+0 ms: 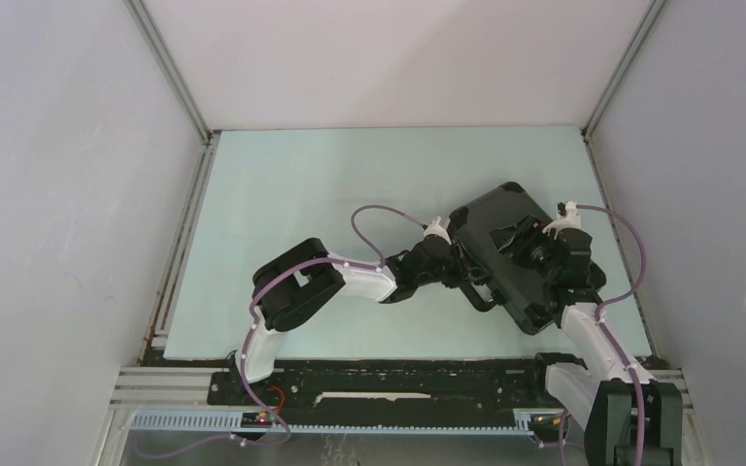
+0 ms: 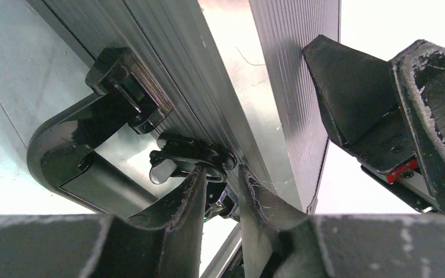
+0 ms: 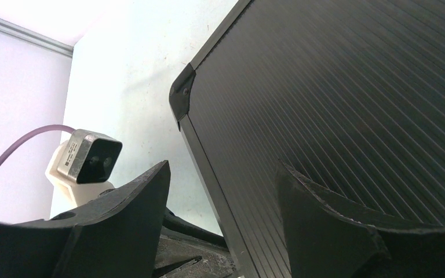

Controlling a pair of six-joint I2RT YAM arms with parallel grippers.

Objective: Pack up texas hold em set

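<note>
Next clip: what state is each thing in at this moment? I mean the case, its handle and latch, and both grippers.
case: lid down, lying flat.
handle: free, nothing holds it.
latch: fastened or not, cannot tell.
left gripper: jaws narrow, tips at the latch; grip unclear.
right gripper: open, jaws wide over the case's edge.

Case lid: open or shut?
Shut: the case lies flat showing only its ribbed outer shell, none of the inside. Whether the latch is fastened, cannot tell.
</note>
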